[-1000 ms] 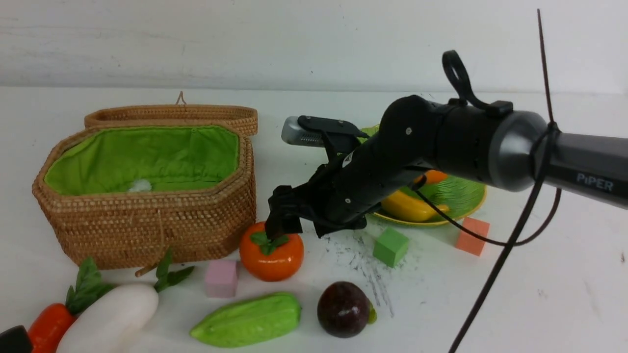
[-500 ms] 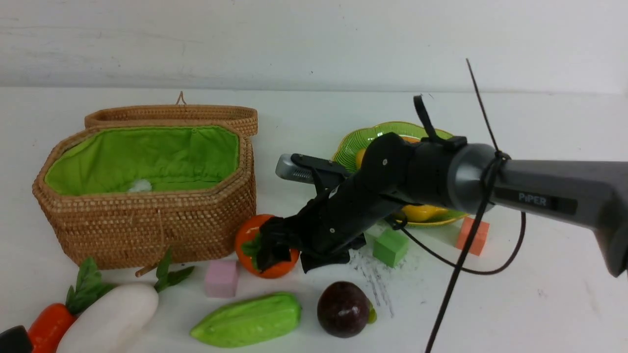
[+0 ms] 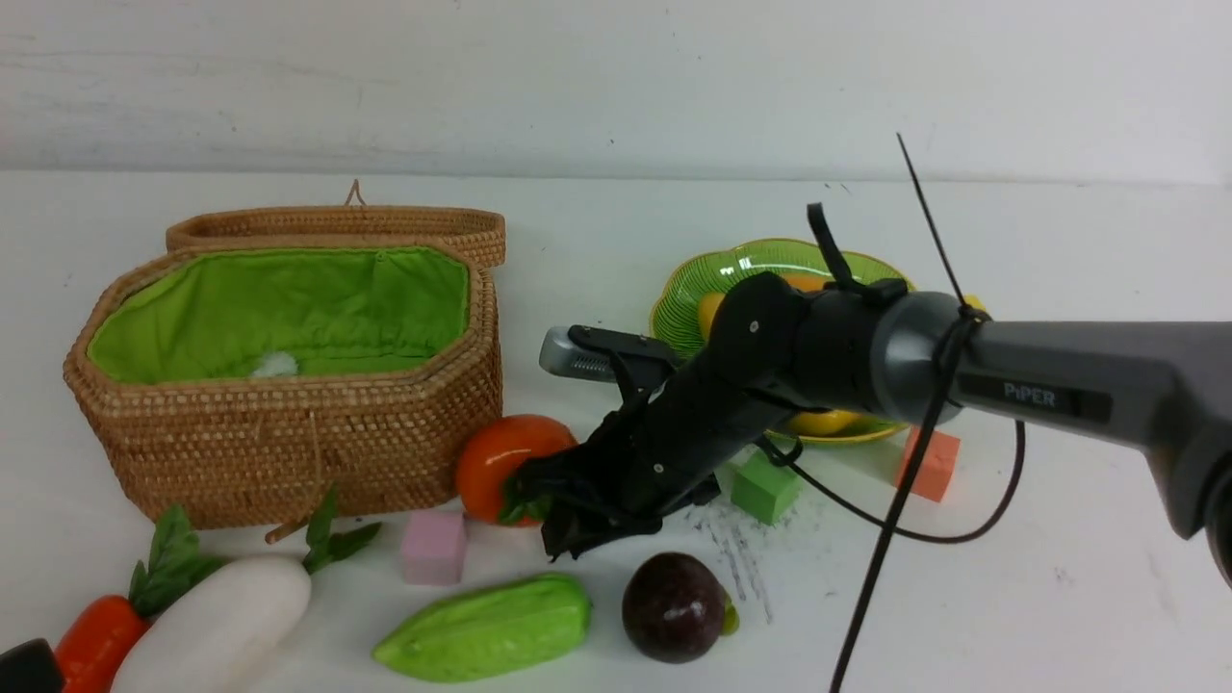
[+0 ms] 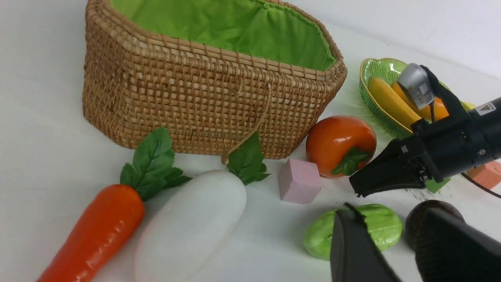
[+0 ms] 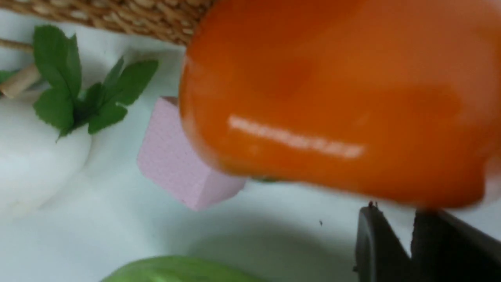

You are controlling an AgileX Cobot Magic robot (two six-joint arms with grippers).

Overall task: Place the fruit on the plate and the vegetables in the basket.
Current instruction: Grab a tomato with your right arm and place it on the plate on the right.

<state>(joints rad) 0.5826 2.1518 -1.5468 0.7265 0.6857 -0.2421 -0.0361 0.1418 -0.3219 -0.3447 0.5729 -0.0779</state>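
The round orange persimmon [image 3: 500, 460] lies tipped on the table by the basket [image 3: 289, 423], its leaf cap toward my right gripper [image 3: 551, 520]. That gripper's jaws are nearly together with nothing between them, and the persimmon [image 5: 332, 98] sits just past the tips of the right gripper [image 5: 397, 219]. A banana [image 4: 391, 102] and a mango [image 4: 440, 111] lie on the green plate [image 3: 712, 279]. Mangosteen [image 3: 672, 606], gourd [image 3: 486, 626], radish [image 3: 217, 626] and carrot [image 3: 91, 640] rest along the front. My left gripper [image 4: 387, 219] hovers open and empty off to the front left.
A pink cube [image 3: 433, 546] sits beside the persimmon, a green cube [image 3: 765, 484] and a salmon cube [image 3: 929, 465] in front of the plate. The basket's lid [image 3: 337, 226] lies open behind it. A black cable [image 3: 895, 520] hangs from the right arm.
My right arm came down onto the persimmon and its jaws closed. The persimmon tipped over toward the basket and now lies outside the fingers. The left arm stayed still.
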